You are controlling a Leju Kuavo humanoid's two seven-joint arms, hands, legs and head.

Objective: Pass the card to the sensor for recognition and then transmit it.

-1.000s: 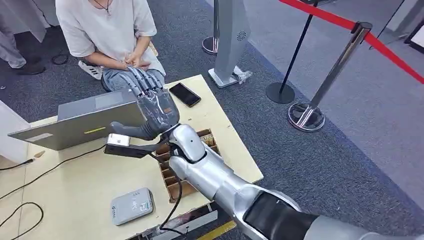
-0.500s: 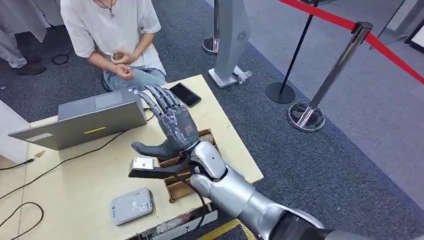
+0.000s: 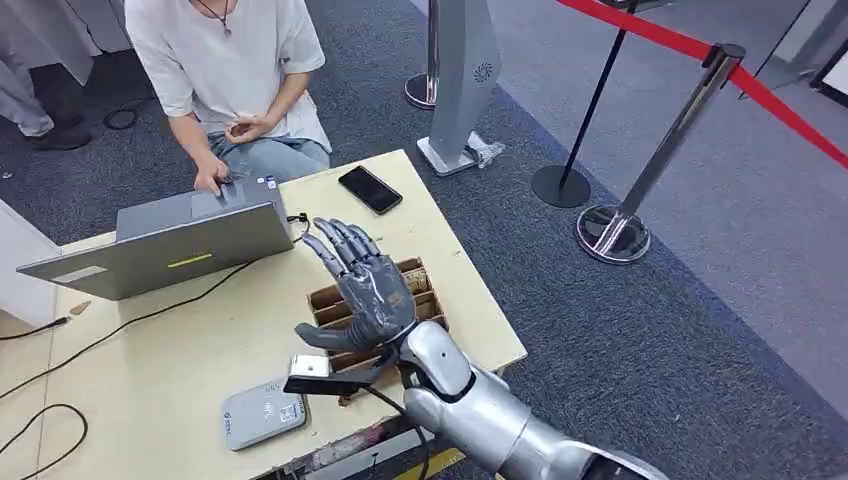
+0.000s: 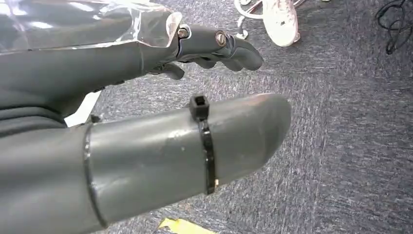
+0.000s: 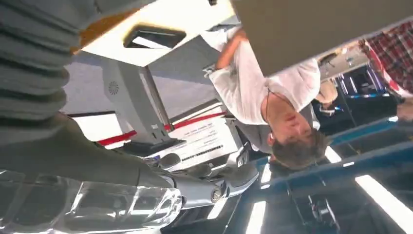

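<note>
Card reader (image 3: 263, 412), rounded grey plastic, beside cardboard box (image 3: 372, 300).

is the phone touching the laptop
Apart. The head view shows the phone lying on the table with a clear strip of bare tabletop between it and the laptop.
</note>
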